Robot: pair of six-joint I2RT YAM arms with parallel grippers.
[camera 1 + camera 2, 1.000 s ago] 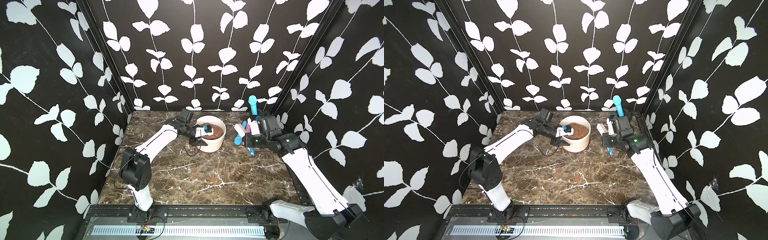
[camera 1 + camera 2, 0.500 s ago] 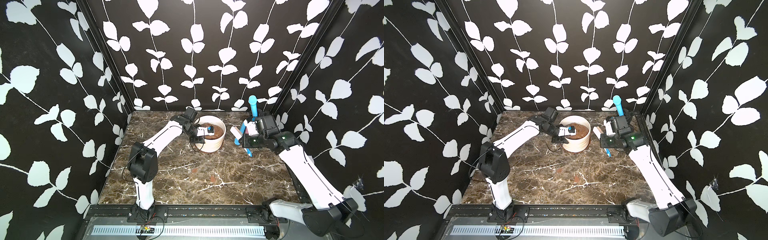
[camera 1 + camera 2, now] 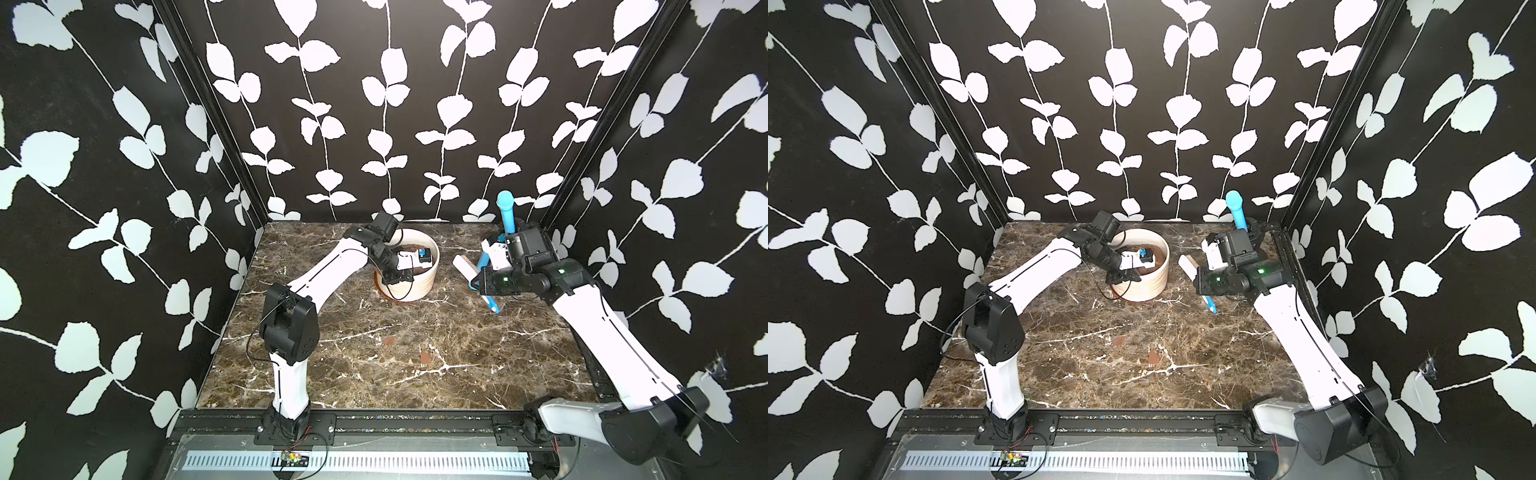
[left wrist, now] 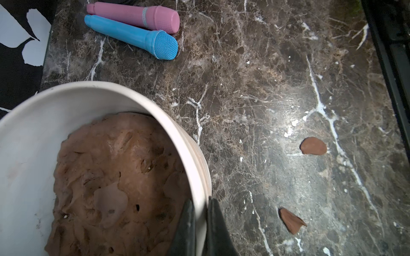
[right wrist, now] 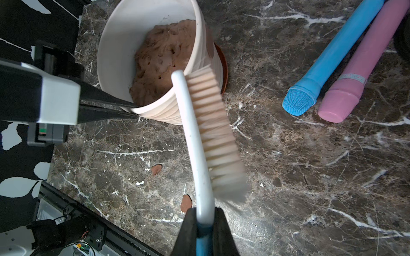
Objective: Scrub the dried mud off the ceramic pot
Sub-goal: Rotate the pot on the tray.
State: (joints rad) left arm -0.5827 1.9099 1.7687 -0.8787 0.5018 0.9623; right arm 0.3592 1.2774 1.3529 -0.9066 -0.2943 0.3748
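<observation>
Your left claw (image 4: 200, 207) is clenched on the rim of the ceramic pot (image 4: 124, 93). Your right claw (image 5: 205, 213) grips the scrub brush (image 5: 193, 133). The label on the pink toy microphone (image 5: 366, 55) is unreadable. The bench (image 3: 374, 374) is brown marble and the walls (image 3: 374, 104) are black with a leaf print.

A robot test booth in a lab. The ceramic pot (image 3: 419, 286) stands on a brown marble-pattern tabletop (image 3: 415, 374). Behind the pot and to either side of it rise flat wall panels (image 3: 374, 124) papered black with white leaf vines, joined by black corner posts (image 3: 216, 112). In front of the pot, along the table's near edge, a black metal rail (image 3: 395, 422) carries the bolted bases of a white left arm (image 3: 291, 374) and right arm (image 3: 602, 332). Beyond the rail lie a slotted cable duct (image 3: 374, 461) and loose wiring.
</observation>
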